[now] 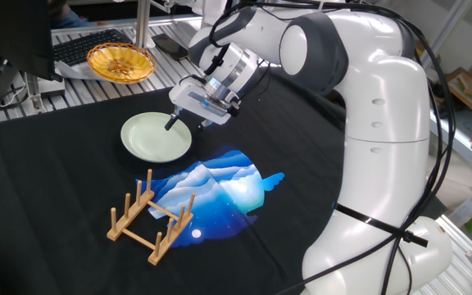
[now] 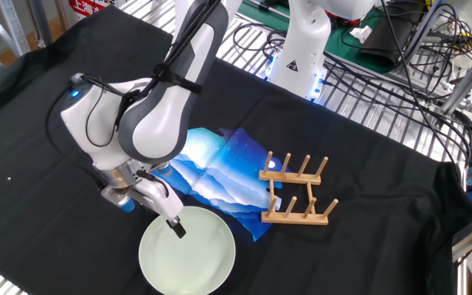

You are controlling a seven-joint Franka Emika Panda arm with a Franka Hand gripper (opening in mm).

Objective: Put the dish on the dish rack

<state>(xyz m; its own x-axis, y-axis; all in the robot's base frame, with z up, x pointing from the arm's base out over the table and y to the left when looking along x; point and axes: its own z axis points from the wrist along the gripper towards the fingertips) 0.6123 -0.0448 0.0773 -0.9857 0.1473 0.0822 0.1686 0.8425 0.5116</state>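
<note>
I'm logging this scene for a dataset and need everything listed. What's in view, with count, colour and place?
dish: one, pale green, flat on the black cloth, under the gripper.
dish rack: one, light wood, empty, beside the blue printed cloth.
blue printed cloth: one, blue and white, lying between dish and rack.
woven basket: one, yellow-orange, on the metal bench behind the table.
black cloth: one, covering the table.
robot arm's base: one, white, at the far edge.
gripper: one, dark fingertips at the dish's rim; fully open.

The arm [image 1: 375,123] was glossy white with dark grey joint bands, black cables ran along it, and a small blue light glowed near its wrist.
</note>
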